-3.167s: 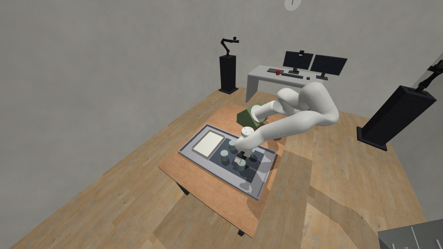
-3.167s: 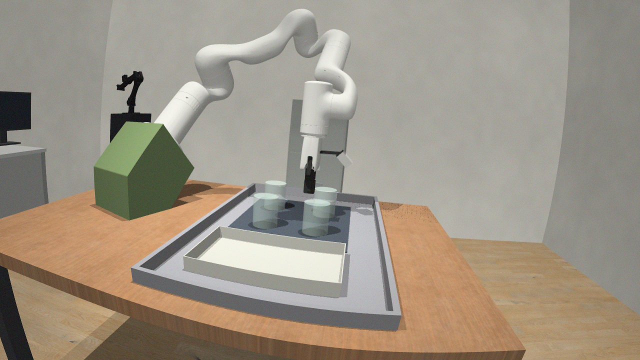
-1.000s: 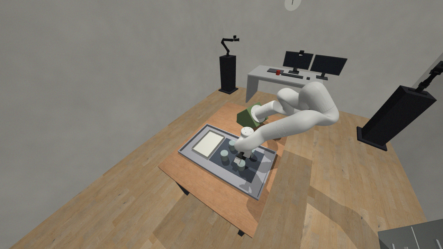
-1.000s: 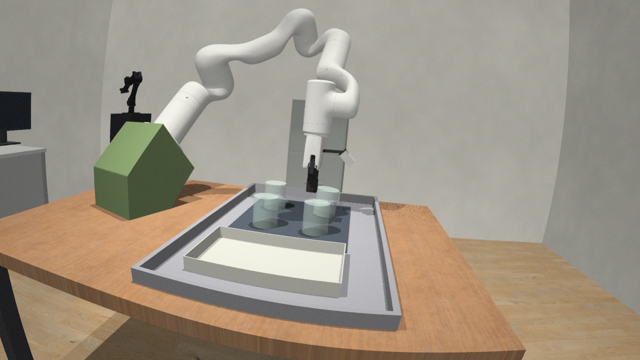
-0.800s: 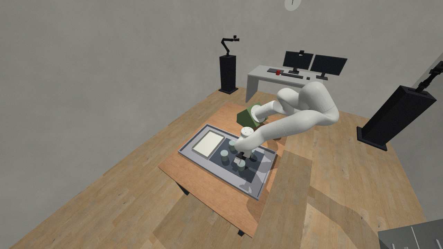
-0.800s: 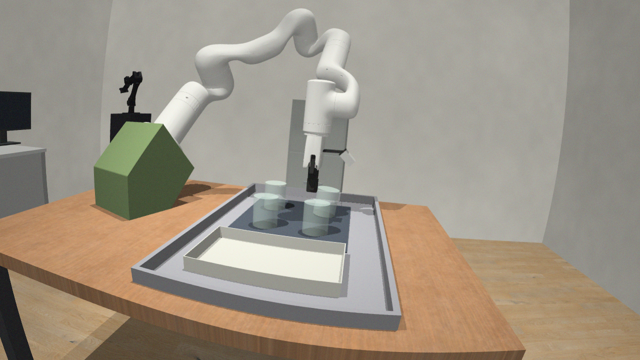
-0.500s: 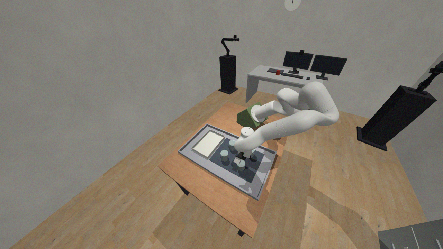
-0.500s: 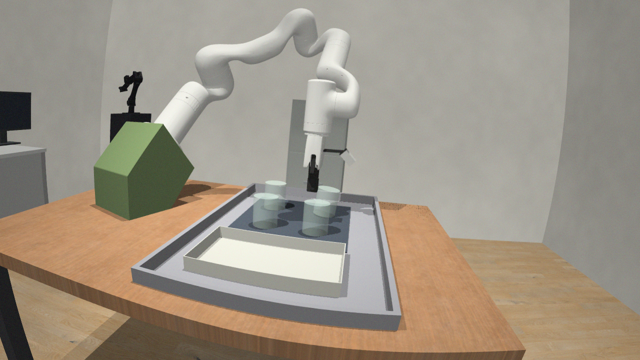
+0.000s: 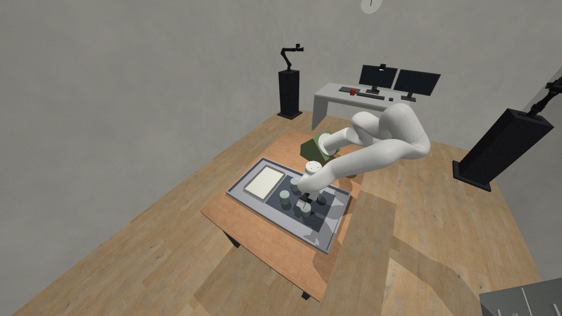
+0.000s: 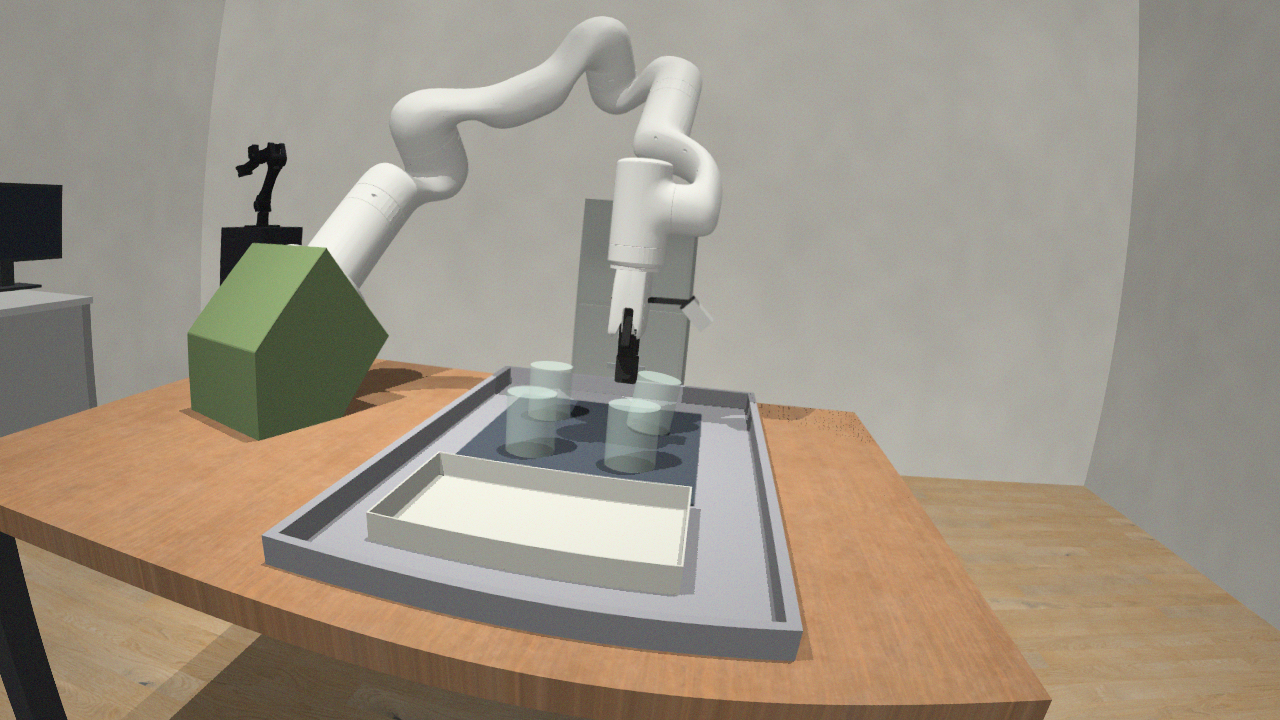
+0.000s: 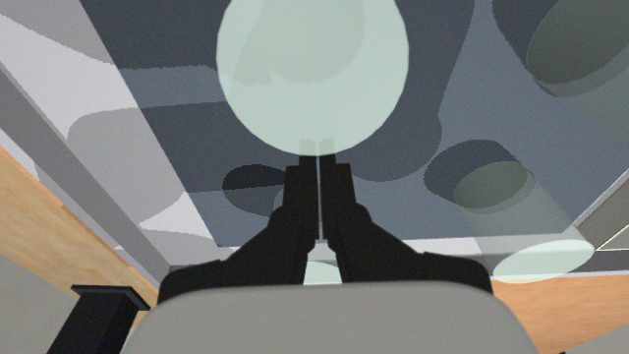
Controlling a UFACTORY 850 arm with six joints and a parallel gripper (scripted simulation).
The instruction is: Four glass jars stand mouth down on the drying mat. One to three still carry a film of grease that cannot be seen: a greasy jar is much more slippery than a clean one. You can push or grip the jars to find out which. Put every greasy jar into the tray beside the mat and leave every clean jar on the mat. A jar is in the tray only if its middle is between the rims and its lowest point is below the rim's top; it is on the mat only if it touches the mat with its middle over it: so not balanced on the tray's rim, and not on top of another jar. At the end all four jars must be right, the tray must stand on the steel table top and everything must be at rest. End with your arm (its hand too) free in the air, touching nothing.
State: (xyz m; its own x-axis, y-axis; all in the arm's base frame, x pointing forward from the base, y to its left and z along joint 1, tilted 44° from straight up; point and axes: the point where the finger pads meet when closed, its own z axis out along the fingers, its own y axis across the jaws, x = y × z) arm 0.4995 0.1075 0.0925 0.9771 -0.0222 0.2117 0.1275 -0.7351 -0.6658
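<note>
From the top, my tool [image 9: 304, 198] [image 10: 625, 379] [image 11: 317, 160] reaches down over the dark drying mat [image 9: 294, 213] [image 10: 577, 447] [image 11: 472, 118], partly hidden by my white arm [image 9: 349, 161] [image 10: 528, 85]. Around it stand four glass jars: the first jar [image 9: 294, 184] [image 10: 530, 422] and second jar [image 9: 284, 197] [image 10: 632, 436] on the side toward the pale tray [image 9: 263, 183] [image 10: 537, 519], the third jar [image 9: 305, 210] [image 10: 657, 402] [image 11: 313, 74] and the partly covered fourth jar [image 9: 320, 195] [image 10: 550, 391] farther from it. The tray sits beside the mat on the rimmed steel top [image 9: 251, 199] [image 10: 733, 537], which lies on my wooden bench [image 9: 243, 224] [image 10: 895, 573]. In the exterior view all four jars are mouth down on the mat, and the tray holds none of them. My fingers point downward just beside the upper part of the third jar, which seems to lean slightly away from them. In the wrist view my fingers are together, with nothing gripped; their tips show through the edge of the third jar's round end, though I cannot be sure they touch it. Two other jars show to the right.

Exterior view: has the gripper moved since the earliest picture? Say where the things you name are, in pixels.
Yes, slightly: the gripper [image 9: 305, 199] [image 10: 626, 379] [image 11: 317, 160] is now further to the image's right of the green block [image 9: 309, 153] [image 10: 219, 380].
</note>
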